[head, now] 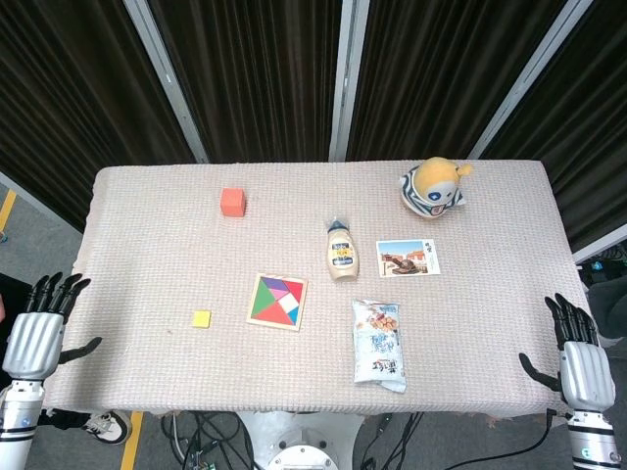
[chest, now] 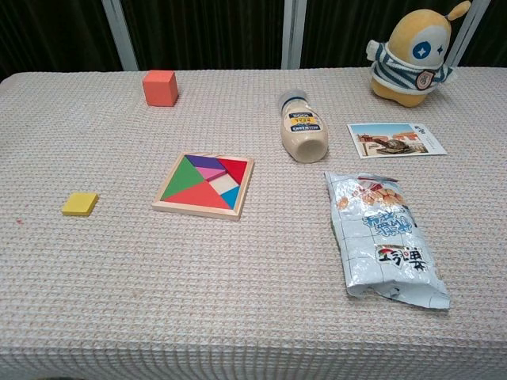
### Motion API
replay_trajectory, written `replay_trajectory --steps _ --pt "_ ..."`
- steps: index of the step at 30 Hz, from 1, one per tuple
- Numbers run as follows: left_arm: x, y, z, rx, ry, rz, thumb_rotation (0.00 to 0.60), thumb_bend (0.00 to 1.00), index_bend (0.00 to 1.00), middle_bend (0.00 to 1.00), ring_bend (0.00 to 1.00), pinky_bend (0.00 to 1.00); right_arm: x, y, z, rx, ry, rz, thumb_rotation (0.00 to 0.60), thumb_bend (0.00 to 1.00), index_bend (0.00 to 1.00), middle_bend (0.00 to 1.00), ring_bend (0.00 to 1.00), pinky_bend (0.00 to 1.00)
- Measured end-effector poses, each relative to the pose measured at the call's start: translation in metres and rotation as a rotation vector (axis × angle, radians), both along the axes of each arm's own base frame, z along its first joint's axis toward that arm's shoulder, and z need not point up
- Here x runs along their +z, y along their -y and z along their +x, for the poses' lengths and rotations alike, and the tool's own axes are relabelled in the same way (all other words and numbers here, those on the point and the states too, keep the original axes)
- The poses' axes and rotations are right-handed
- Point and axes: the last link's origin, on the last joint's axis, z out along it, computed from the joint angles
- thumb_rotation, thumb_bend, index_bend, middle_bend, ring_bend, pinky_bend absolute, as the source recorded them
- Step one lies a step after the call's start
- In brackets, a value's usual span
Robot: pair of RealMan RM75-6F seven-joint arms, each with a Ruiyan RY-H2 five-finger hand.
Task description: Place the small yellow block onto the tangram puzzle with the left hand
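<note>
Step in hand, judged: reach and pick; nothing grasped yet.

Small yellow block (head: 202, 318) lying flat on the woven tablecloth (head: 137, 245), left of the tangram puzzle (head: 277, 302), apart from it with bare cloth between. Not touching anything.

Left hand (head: 32, 333) off the table's left edge, well left of the tangram puzzle, fingers spread, holding nothing. Right hand (head: 581, 354) off the right edge, far right of the tangram puzzle, fingers likewise apart and empty. Neither hand visible in the chest view.

Beyond the tangram puzzle: orange cube (head: 232, 202), well clear. Right of the tangram puzzle: sauce bottle (head: 341, 253) on its side, snack bag (head: 378, 344), postcard (head: 408, 258), plush toy (head: 432, 185). None in the left hand's path.

Advice for the reach:
- Approach from the left and above; keep clear of the puzzle frame.
- Block is thin and low: pinch by opposite edges, expect fingertips to graze the cloth.
- Avoid nudging it toward the tangram puzzle before closing.
- Lift clear of the wooden rim, then set down flat on the coloured pieces.
</note>
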Motion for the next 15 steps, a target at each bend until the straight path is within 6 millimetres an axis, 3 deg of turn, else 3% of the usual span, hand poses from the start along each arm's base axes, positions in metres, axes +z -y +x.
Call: replay_trajectory --steps 15 --pt "-0.0074 -0.0015 0.0028 -0.010 0.003 -0.037 0.600 0.09 0.14 0.11 0.00 0.05 0.0008 0.0004 -0.0008 -0.002 0.010 0.003 0.600 0.13 0.00 0.00 0.00 0.00"
